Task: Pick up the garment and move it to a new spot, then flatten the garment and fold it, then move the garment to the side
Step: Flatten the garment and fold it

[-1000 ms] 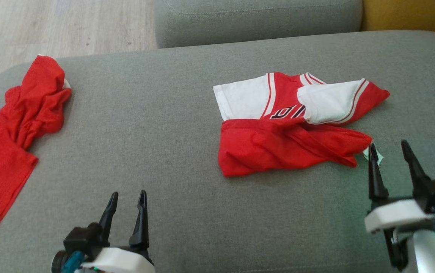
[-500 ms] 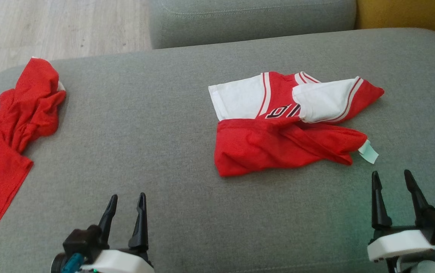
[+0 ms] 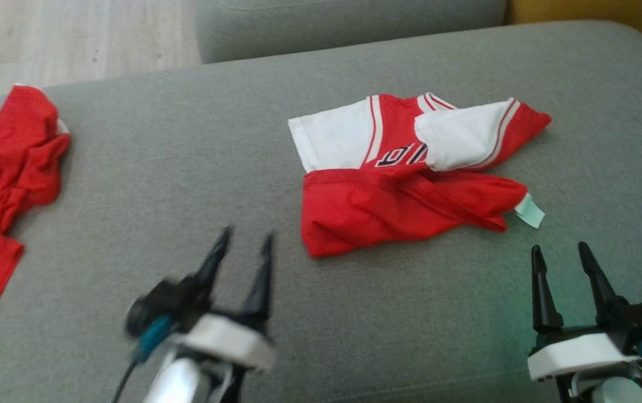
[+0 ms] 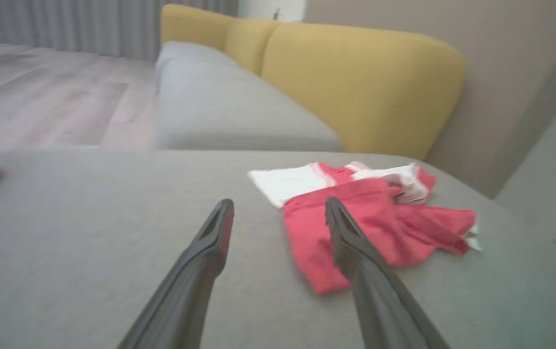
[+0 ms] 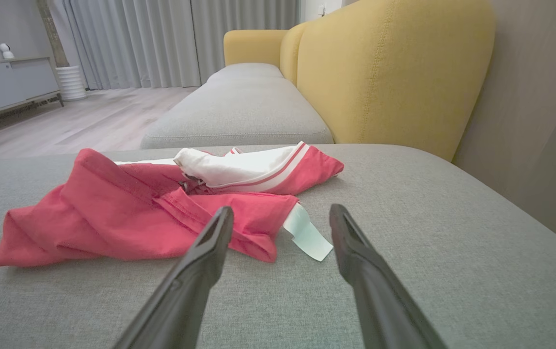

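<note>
- Flooring of pale wood (image 3: 74, 39) shows at the upper left of the head view, beyond the edge of the wide grey fabric sofa cushion (image 3: 158, 168) that bears everything else.
- A crumpled all-red mesh garment (image 3: 1, 162) lies at the far left of the cushion. It is partly cut off by the picture's edge, and a sliver of white shows at its top.
- The left gripper (image 3: 246, 235), blurred in the head view, hovers over bare cushion left of centre. Its two dark fingers are spread with nothing between them, and its tips are near the task garment's near left corner but apart from it.
- The red-and-white jersey garment (image 3: 404, 190) lies loosely bunched right of centre on the cushion.
  - Its white sleeves with red stripes are on the far side.
  - The right sleeve is folded over and hides part of the dark lettering.
  - The wrinkled red body lies on the near side.
- A pale rectangular label (image 3: 529, 211) sticks out of the garment's near right corner and lies flat on the cushion.
- The right gripper (image 3: 559, 249) sits at the lower right with its jaws wide and empty. Its tips stop short of the label and the red hem and touch neither.
- A yellow upholstered backrest (image 5: 394, 72) rises behind the cushion at the right.
</note>
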Controlling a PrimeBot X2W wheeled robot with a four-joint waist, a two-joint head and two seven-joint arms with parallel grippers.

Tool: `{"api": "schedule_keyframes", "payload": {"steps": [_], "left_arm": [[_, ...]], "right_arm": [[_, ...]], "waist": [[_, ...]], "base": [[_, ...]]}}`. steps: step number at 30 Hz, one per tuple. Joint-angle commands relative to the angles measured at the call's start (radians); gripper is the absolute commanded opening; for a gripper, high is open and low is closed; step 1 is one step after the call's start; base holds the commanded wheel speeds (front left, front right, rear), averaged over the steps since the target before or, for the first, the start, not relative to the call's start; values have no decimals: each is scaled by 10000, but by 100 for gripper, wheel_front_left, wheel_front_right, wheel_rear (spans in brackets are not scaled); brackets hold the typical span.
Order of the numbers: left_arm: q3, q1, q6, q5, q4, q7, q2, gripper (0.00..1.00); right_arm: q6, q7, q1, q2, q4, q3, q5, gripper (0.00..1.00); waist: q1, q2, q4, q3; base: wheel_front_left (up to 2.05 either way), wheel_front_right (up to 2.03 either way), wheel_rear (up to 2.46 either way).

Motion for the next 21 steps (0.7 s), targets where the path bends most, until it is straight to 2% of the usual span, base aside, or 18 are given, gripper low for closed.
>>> {"api": "schedule_keyframes", "payload": {"steps": [1,6,9,14,19,21], "left_arm": [[-91,-920,-105,-105,-161,-78,-15,100],[-1785,-2855,-268,-431,1102,149,-15,100],[-2663,-3867,-169,-978,1776,559,-15,100],[-3589,-5113,493,-1450,2919,1108,-15,100],[-3790,-5814,1251,-1954,3935,1259,-15,100],[-3885,-6005,1364,-2167,4277,1262,-15,100]], "right_arm": [[-7,-110,-440,-59,-388,298,102,100],[-7,-110,-735,-59,-413,598,329,100],[-7,-110,-859,-59,-408,749,476,100],[-7,-110,-965,-59,-308,1048,701,100],[-7,-110,-994,-59,-274,1085,888,100],[-7,-110,-1001,-59,-267,1052,946,100]], "waist": [[0,0,-196,191],[0,0,-691,586],[0,0,-989,737],[0,0,-1396,843],[0,0,-1616,868],[0,0,-1662,886]], "base": [[0,0,0],[0,0,0],[0,0,0],[0,0,0],[0,0,0],[0,0,0]]}}
